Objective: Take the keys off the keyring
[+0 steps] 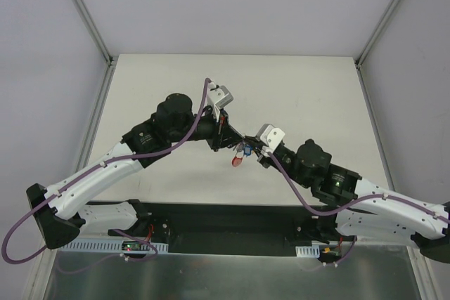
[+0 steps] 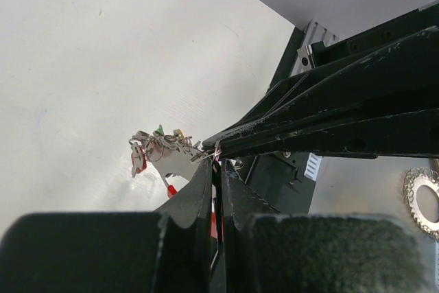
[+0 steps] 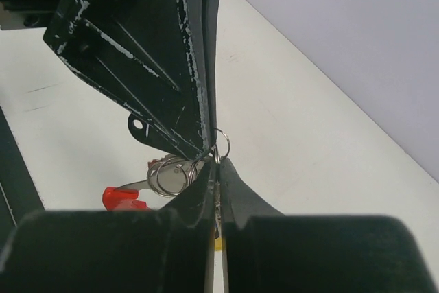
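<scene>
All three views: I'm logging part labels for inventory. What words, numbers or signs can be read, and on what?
No text can be read in any view.
White strip, left wrist view: dark marks, too blurred to read.
Keys: no legible markings.

No text, label, brand, number or sign can be read in any of the three views.
</scene>
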